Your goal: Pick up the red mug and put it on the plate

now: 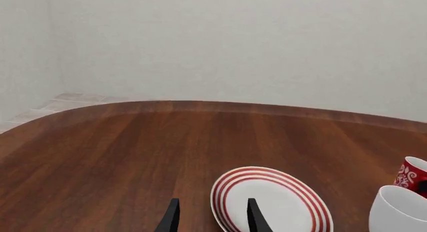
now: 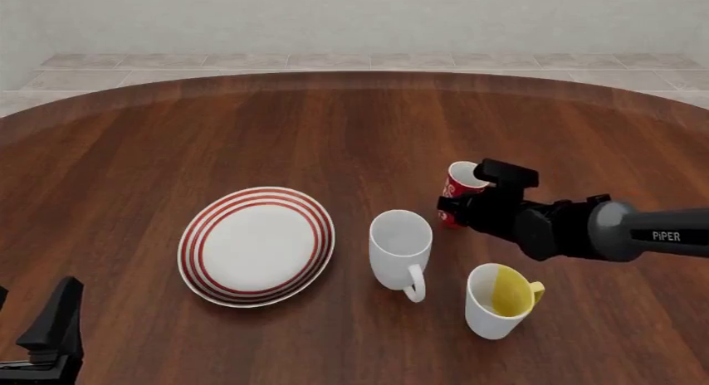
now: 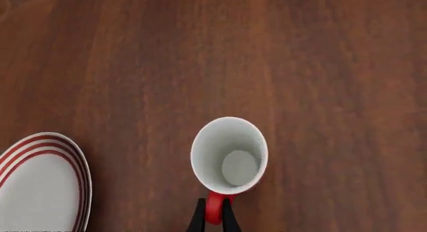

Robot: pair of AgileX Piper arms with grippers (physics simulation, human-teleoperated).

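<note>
Red mug (image 2: 463,182) upright on table (image 2: 332,128), mouth up, right of the plate (image 2: 257,246), right gripper (image 3: 213,217) clenched on its handle, left gripper (image 1: 210,216) released, well apart.

Plain white handled mug (image 2: 400,251) upright near centre of brown wooden table (image 2: 277,128), handle at 5 o'clock. White mug with yellow inside (image 2: 497,300) at its 4 o'clock, standing apart, yellow handle pointing 3 o'clock. Pale tiled floor (image 2: 332,61) beyond table's far edge; off-white wall (image 1: 233,42) behind.
</note>
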